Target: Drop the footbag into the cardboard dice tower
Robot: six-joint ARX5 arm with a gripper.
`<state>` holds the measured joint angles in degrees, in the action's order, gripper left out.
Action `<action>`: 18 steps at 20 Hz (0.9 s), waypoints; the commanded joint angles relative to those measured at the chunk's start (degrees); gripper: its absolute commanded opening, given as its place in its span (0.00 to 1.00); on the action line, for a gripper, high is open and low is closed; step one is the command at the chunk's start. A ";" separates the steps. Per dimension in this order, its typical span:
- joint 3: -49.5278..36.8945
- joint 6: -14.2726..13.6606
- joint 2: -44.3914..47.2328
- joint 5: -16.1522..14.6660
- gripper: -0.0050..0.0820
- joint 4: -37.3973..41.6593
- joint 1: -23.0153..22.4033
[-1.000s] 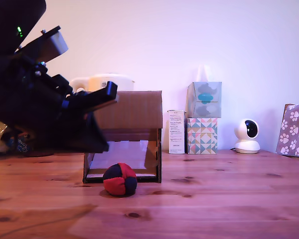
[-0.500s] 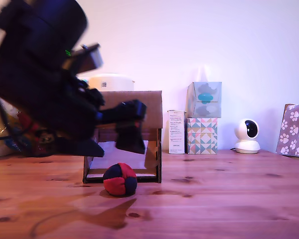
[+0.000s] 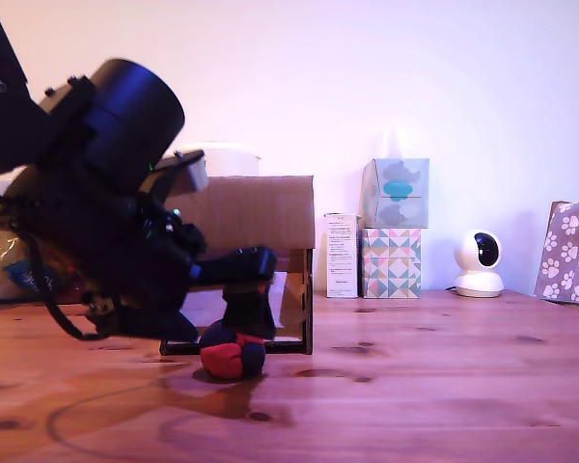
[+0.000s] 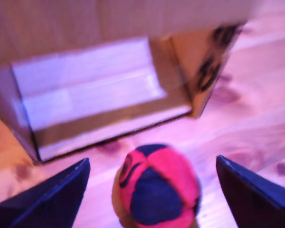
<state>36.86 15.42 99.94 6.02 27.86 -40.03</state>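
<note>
— What changed in the last second?
— The black gripper (image 4: 152,190) dropped, jaws spread wide, straddling the soft red-and-navy footbag (image 3: 233,352) on the wooden table (image 3: 444,386), before the brown cardboard dice tower (image 3: 256,214).
— So the grasp comes next.

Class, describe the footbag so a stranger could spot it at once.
Find the brown cardboard dice tower on the wooden table. Right before its lower opening lies the footbag, the only small round ball, in red and dark navy panels.
</note>
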 commanded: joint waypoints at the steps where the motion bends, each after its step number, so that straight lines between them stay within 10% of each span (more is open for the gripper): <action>1: 1.22 -1.03 2.23 -1.70 0.95 0.50 0.68; 4: 1.81 -0.92 3.67 -2.12 0.88 0.44 1.46; 9: 2.84 -1.05 3.63 -2.69 0.29 -2.97 1.51; 18: 3.02 -0.85 -8.04 -5.16 0.26 -14.99 0.37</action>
<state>40.38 14.76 94.54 1.08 12.97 -39.27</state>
